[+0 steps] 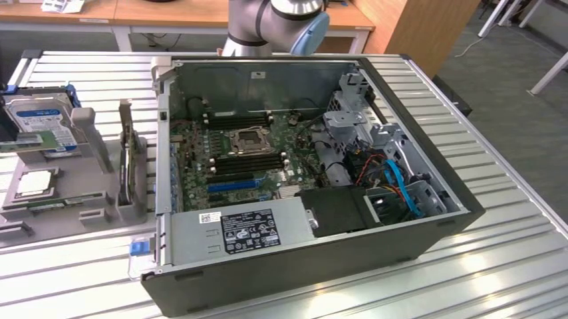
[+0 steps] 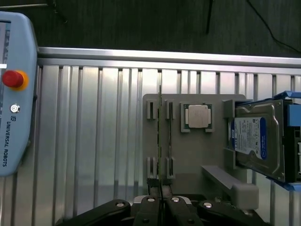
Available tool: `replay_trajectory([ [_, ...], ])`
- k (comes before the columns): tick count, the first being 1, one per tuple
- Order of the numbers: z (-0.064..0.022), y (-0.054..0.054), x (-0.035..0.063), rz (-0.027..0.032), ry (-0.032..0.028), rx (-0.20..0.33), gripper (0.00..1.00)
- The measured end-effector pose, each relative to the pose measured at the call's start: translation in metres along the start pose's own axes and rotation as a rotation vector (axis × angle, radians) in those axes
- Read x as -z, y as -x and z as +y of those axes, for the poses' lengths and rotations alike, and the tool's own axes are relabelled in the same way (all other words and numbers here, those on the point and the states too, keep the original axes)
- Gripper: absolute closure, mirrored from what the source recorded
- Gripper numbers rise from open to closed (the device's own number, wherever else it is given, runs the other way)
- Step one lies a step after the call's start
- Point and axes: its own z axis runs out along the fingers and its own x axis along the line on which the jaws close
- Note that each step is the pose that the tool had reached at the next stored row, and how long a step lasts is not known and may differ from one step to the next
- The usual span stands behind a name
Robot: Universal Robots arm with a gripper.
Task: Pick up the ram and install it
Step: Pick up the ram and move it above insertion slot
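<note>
Slatted table (image 2: 94,141): hand (image 2: 161,201) holding ram (image 2: 160,141); processor (image 2: 197,116), drive (image 2: 256,141) beside.

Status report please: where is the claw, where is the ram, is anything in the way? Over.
Claw above the gray holder, holding the ram. Ram hangs in the claw, lifted out of the holder. Nothing between them.

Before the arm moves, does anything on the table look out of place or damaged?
Nothing stands out. The ram hangs in the claw, out of the fixture slots, the CPU lies flat in its pocket, and the hard drive rests in its holder. No damage shows.
</note>
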Motion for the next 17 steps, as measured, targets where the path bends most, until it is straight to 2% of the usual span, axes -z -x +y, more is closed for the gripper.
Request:
replay_trajectory([
  [10, 0.0007, 0.000, 0.0164, -0.0001, -0.0001, 0.000, 0.89],
  [17, 0.0007, 0.000, 0.0179, 0.0000, -0.0001, 0.000, 0.89],
])
